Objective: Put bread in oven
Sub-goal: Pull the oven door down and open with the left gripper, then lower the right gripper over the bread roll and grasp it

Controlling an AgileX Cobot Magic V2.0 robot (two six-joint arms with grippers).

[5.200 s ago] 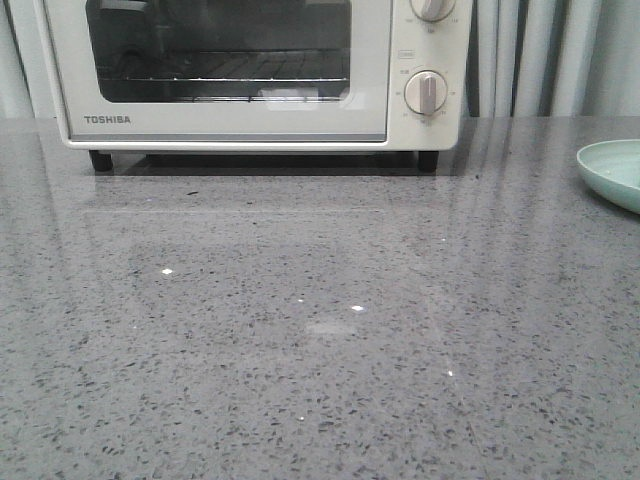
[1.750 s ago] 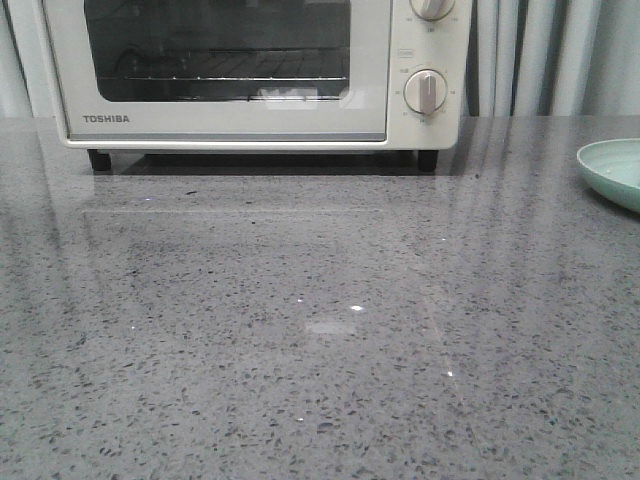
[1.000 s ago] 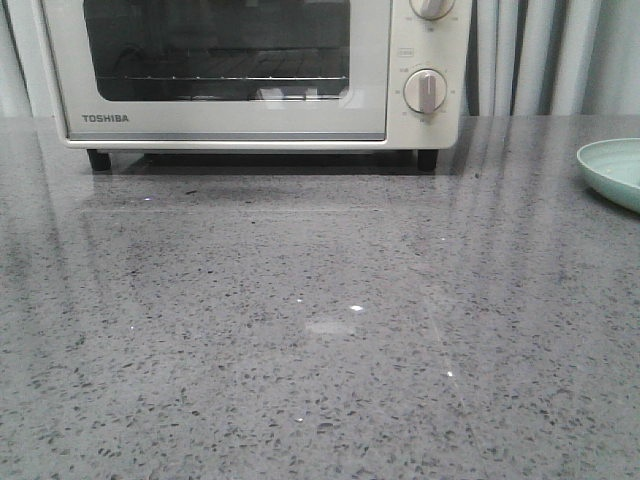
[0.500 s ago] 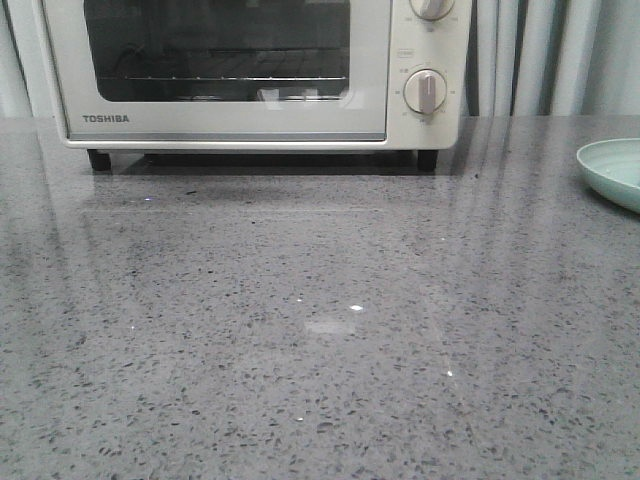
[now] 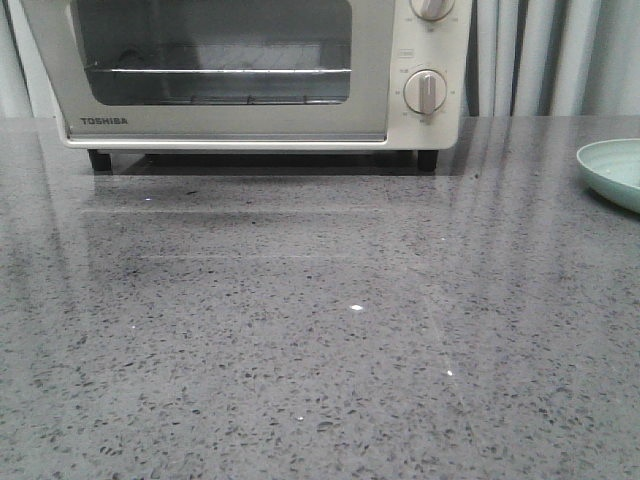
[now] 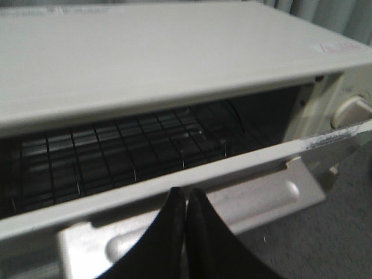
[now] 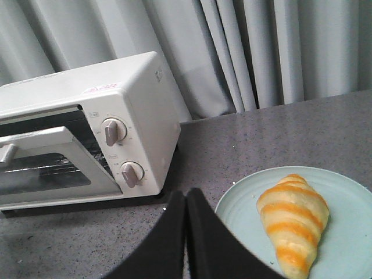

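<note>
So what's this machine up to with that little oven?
It's getting ready to bake. The left tool sits right at the handle of the oven door, which is tipped partly open, showing the wire rack inside. The bread isn't picked up yet: it lies on a pale green plate on the counter, off to the oven's right. The right tool hangs nearby, shut and empty.

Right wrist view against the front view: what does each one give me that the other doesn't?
Only the right wrist view shows the bread, lying on the pale green plate, plus the right gripper, fingers together and holding nothing. Only the front view shows the TOSHIBA lettering and the oven's black feet. Both show the oven with its door tilted partly open, its two knobs, the grey speckled counter and the curtain behind.
</note>
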